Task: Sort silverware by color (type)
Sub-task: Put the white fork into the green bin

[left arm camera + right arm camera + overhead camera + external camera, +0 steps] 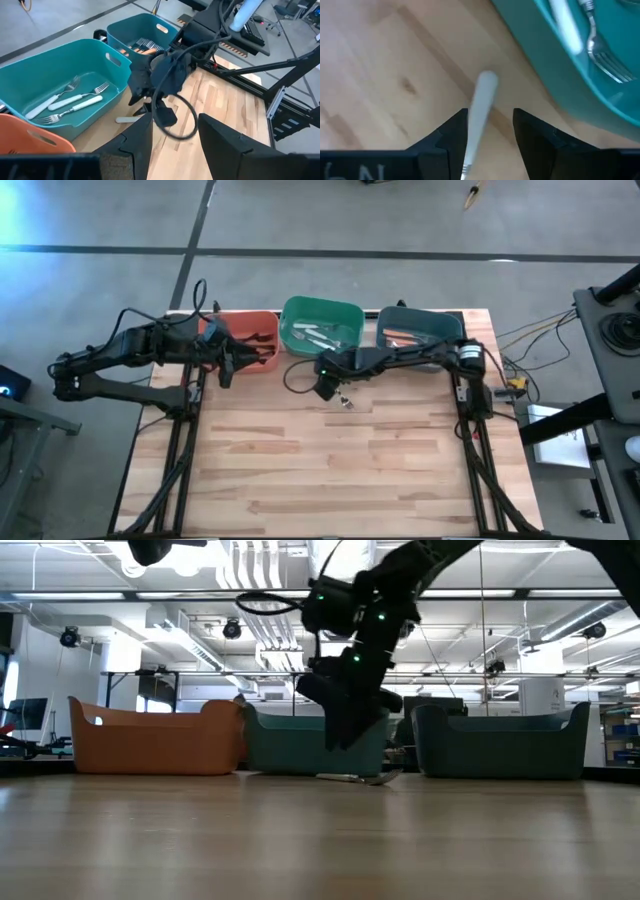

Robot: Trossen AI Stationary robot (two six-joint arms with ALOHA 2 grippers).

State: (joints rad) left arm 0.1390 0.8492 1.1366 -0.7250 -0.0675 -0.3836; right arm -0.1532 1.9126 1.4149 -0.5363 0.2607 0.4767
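A: One white-handled fork (pixel 479 112) is seen flat on the table (pixel 340 470), just in front of the green bin (pixel 320 325). The right gripper (pixel 489 131) hangs over it, fingers spread either side of the handle.

B: It is judged light, stiff and slippery. The handle's middle should be pinched, not the tines.

A: The left gripper (pixel 175 135) is held near the orange bin (pixel 250 335), fingers parted, nothing between.

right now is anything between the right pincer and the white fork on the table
Nothing visible. The right pincer hangs open right over the white-handled fork, whose handle lies on the bare table between the fingers. The green bin wall stands just beyond the handle's tip, beside the path, not across it.
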